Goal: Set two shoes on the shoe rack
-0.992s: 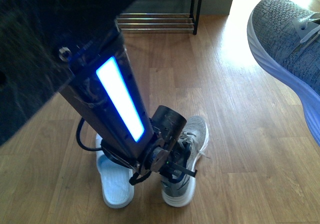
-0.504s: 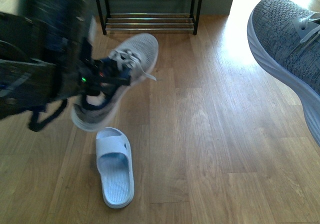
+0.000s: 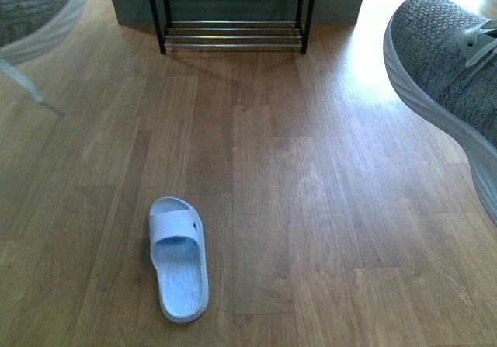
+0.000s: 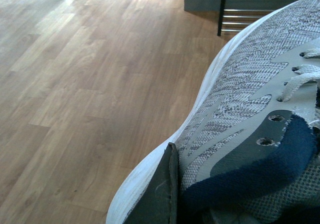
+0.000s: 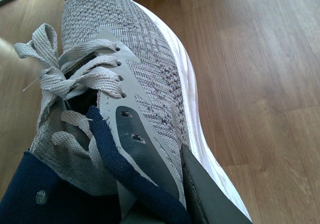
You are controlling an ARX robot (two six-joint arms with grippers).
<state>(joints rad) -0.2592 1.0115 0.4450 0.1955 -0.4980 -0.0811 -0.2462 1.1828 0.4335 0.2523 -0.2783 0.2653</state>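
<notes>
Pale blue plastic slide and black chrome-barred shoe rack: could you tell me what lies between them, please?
Nothing; the front view shows only bare wooden floor between the pale blue plastic slide and the black chrome-barred shoe rack.

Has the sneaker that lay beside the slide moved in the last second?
Yes. The sneaker has gone from the floor beside the slide up and to the left; it now hangs left of the rack.
</notes>
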